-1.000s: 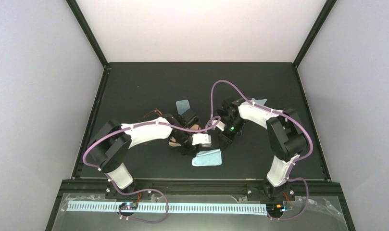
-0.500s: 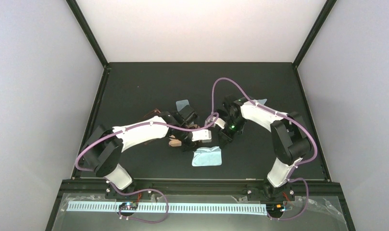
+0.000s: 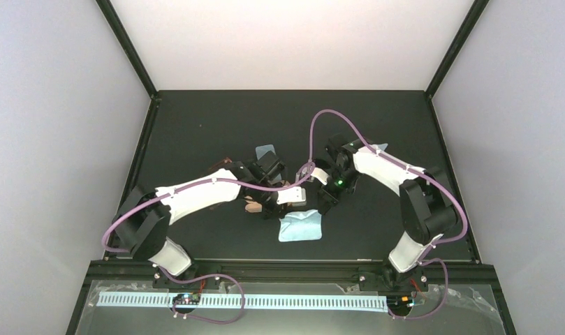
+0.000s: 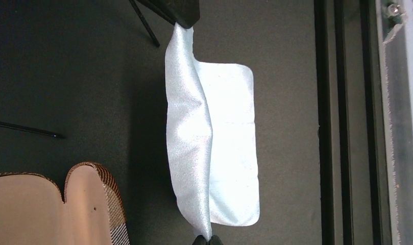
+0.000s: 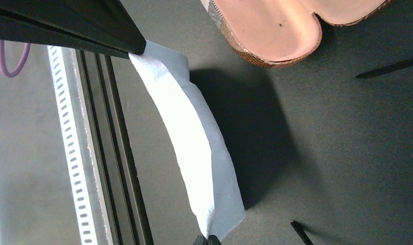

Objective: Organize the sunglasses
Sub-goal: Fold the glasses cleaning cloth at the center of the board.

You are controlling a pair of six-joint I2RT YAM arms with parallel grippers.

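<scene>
both of my grippers are pinched shut on the same light blue cloth (image 4: 229,153). my left gripper (image 4: 207,240) has one end of a raised fold and my right gripper (image 5: 207,239) has the opposite end. the fold stands up as a ridge between them, while the rest of the cloth lies flat on the bench (image 4: 66,66).

i judge the step in hand to be handling the cloth, either folding it or carrying it toward the open tan case (image 4: 46,209). the case lies just beside the cloth with its pink lining up, and what shows of the lining looks bare.

the sunglasses (image 4: 25,128) are not in either gripper. all i can see of them in my wrist views is thin black arms resting on the bench near the case and the cloth. the frames are out of sight there, and from above my arms cover most of that spot, so i cannot tell how the pair is lying.

the next move calls for both grippers to travel together so the cloth stays taut and does not tear loose from one pinch. they must also stay clear of those thin arms on the bench, and then let go at the same time once the cloth is where it belongs.
</scene>
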